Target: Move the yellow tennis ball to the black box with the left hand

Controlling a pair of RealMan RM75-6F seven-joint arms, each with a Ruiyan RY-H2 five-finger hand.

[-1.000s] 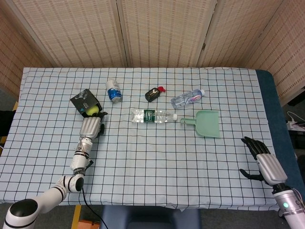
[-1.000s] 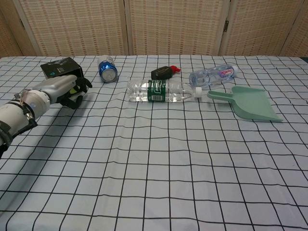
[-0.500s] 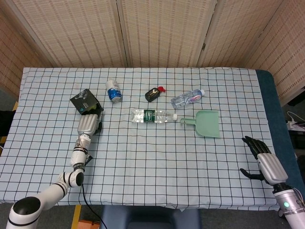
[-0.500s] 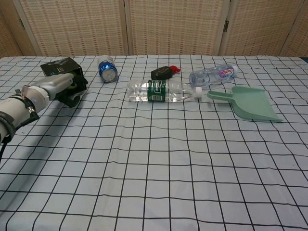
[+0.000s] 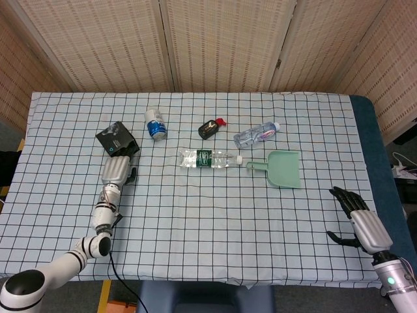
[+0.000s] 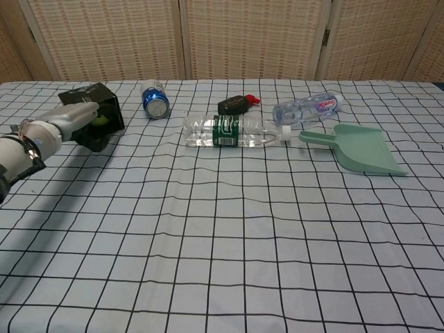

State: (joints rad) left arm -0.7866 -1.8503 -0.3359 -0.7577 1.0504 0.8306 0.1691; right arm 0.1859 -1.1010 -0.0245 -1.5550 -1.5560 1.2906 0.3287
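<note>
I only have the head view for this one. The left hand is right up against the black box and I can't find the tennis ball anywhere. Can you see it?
Observer: Yes. In the chest view the ball shows as a yellow-green patch inside the dark open side of the box.
Operator: Is the left hand holding it?
Observer: I cannot tell. The left hand lies low at the opening, and its fingers point into the box mouth and cover part of the ball.
Operator: Which way does the box open?
Observer: Toward the chest camera, on the side where the hand comes in.
</note>
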